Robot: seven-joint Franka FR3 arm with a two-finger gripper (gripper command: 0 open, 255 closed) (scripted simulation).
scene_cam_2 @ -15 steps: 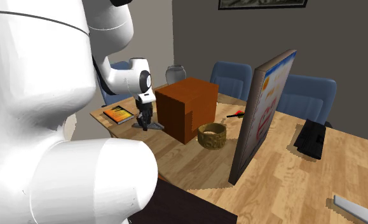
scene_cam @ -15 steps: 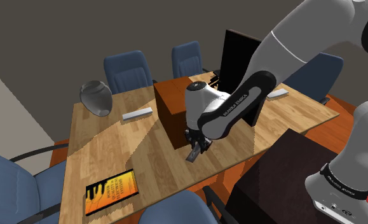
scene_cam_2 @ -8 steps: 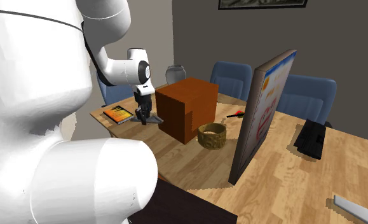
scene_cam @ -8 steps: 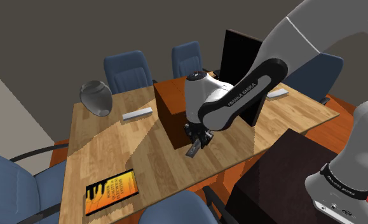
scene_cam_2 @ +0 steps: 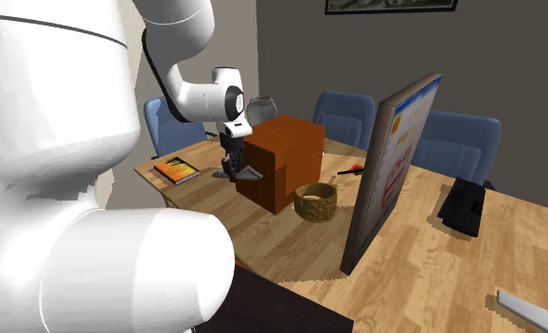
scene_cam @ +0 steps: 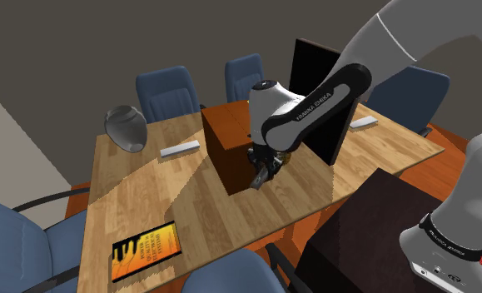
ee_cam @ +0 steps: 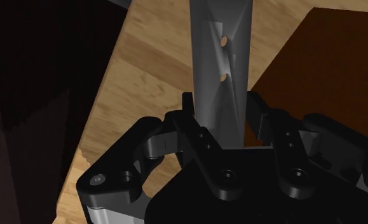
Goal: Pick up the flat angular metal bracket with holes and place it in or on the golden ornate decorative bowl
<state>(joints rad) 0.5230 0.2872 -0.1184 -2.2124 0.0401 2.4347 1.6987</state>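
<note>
In the second exterior view an orange book (scene_cam_2: 177, 169) lies left of the brown box (scene_cam_2: 279, 159), its cover writing unreadable. Just beside the box the hand (scene_cam_2: 232, 163) clamps the grey holed bracket (ee_cam: 219, 63) — the forearm (scene_cam: 314, 115) reads "FRANKA EMIKA" — and the golden bowl (scene_cam_2: 315, 201) sits right of the box.

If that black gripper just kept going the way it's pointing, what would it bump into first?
Probably the wooden table, close beside the brown box. The gripper points down at it, and the grey bracket it holds sticks out ahead, so the bracket's tip would likely touch first.
</note>
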